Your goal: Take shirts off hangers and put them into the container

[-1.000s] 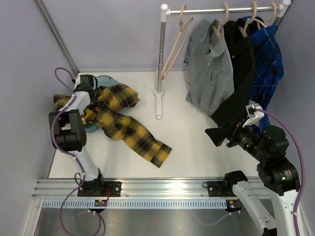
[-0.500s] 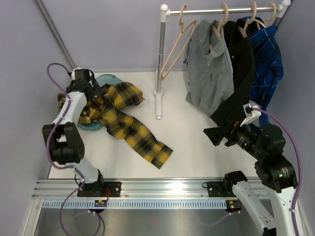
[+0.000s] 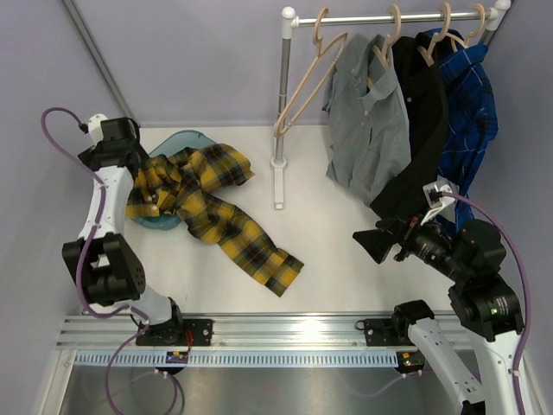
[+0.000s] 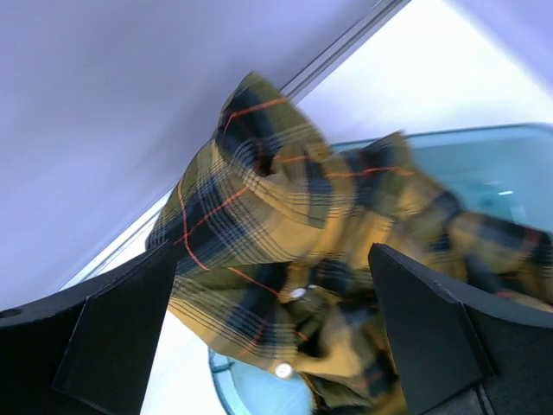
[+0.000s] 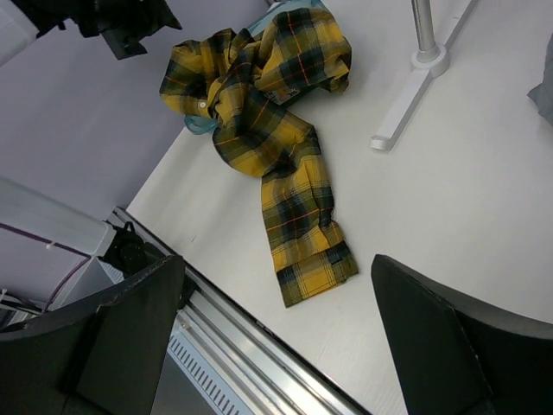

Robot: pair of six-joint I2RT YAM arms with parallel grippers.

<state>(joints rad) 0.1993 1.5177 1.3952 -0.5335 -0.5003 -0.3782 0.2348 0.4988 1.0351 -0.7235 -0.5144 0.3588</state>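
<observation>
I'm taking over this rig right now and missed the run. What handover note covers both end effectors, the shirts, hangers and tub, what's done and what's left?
Left end effector: open, empty, facing the yellow-and-black plaid shirt.
Right end effector: open, empty, near the hanging plain black shirt.
Plaid shirt: bunched over the translucent teal plastic tub, its long end trailing on the white table.
Done: one thin beige hanger hangs bare on the rail.
Left: tuck the plaid shirt in; unhang the plain grey shirt, black shirt and blue-and-black plaid shirt.
</observation>
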